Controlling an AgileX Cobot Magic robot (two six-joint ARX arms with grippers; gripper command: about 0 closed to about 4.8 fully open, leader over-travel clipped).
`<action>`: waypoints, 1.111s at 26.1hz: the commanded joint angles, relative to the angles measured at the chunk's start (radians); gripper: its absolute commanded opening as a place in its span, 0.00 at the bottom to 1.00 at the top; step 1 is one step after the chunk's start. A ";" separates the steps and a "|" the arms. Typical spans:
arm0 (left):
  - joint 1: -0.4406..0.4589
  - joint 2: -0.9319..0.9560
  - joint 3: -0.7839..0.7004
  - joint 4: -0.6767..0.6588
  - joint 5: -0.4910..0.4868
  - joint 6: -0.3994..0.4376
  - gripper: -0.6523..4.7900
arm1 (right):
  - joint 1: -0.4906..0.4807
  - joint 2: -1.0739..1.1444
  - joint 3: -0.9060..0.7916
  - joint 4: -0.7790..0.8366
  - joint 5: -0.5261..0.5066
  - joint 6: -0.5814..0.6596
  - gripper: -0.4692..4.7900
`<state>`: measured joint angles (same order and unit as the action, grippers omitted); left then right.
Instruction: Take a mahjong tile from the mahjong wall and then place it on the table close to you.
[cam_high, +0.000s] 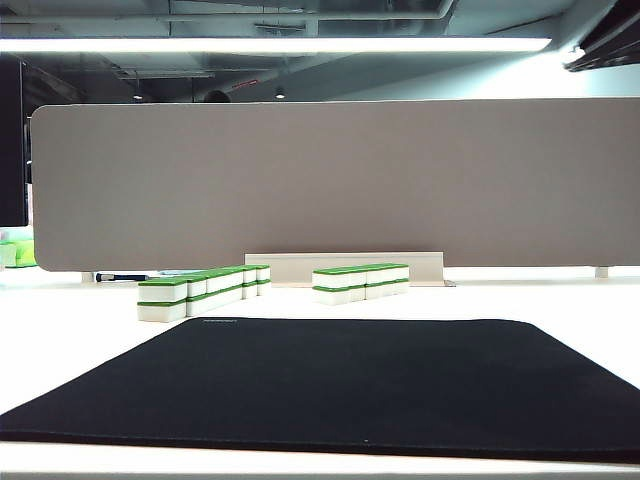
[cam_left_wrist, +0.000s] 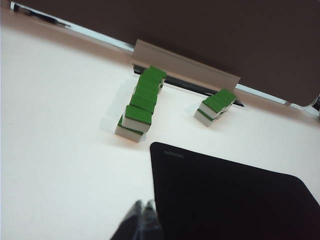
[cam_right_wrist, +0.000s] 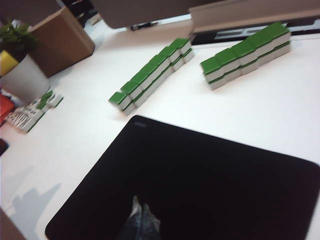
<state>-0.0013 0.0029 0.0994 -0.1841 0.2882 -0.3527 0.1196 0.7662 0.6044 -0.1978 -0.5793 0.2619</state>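
Nearest the exterior camera, a black mat (cam_high: 340, 385) is seen lying on the white table (cam_high: 560, 300); no arm enters this view. Beyond the mat's far edge, the mahjong wall (cam_high: 205, 289) is found in two rows with a gap between them: a longer row angled away on the left and a shorter row (cam_high: 362, 281) to its right, both stacked two high with green backs up, before a grey-beige partition panel (cam_high: 330, 180).

The left gripper (cam_left_wrist: 142, 209) is observed held up out of the exterior view, against the table by the mat's left edge, fingertips pressed together, nothing held. The right gripper (cam_right_wrist: 140, 210) is noted above the mat, well short of the tiles; its tips appear close together, but blur prevents a firm reading. No tile has yet been taken.

The tiles are judged small, rigid, light and smooth-faced, hence liable to slip or to drag a neighbour. A hold is best taken on an upper end tile (cam_left_wrist: 138, 114) of the long row, across its two free side faces, and lifted straight up so the lower tile is not disturbed.
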 joint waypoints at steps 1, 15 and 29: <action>0.003 0.007 0.029 -0.013 0.008 0.001 0.11 | 0.040 0.008 0.005 0.014 -0.007 -0.001 0.09; 0.003 0.422 0.283 -0.057 0.101 0.033 0.11 | 0.149 0.013 0.005 0.015 -0.006 -0.001 0.09; 0.002 0.978 0.728 -0.228 0.102 0.173 0.11 | 0.149 0.013 0.005 0.015 0.000 -0.001 0.09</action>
<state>-0.0002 0.9501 0.7948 -0.3843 0.3840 -0.2096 0.2672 0.7818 0.6044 -0.1982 -0.5770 0.2619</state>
